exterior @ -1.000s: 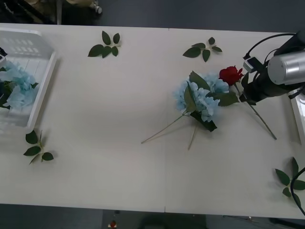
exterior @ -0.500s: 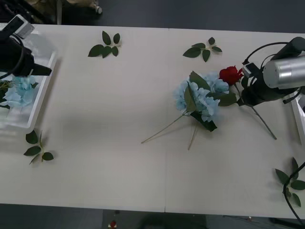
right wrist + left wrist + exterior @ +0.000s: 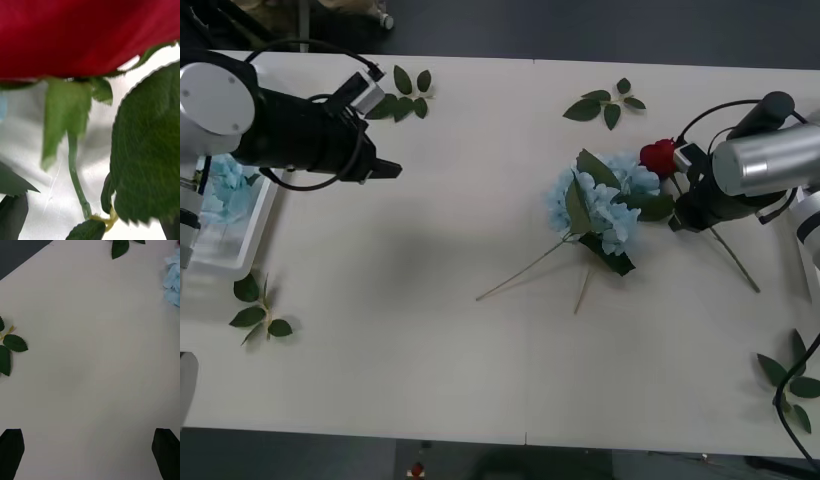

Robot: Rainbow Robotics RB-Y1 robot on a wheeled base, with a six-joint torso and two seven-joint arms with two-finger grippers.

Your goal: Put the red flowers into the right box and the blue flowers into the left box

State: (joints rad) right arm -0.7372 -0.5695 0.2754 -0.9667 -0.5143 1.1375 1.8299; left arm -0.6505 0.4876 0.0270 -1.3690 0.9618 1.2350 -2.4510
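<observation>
Left pincer (image 3: 388, 170) is reaching rightward, fingers spread wide; right pincer (image 3: 674, 222) is angling down-left from the right edge.

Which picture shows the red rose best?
The front view: the whole red rose lies on the table, bloom beside the blue flowers, stem running under the right tool. The right wrist view is so close you see just the bloom's underside, some stem and leaves. The left wrist view catches a sliver.
</observation>
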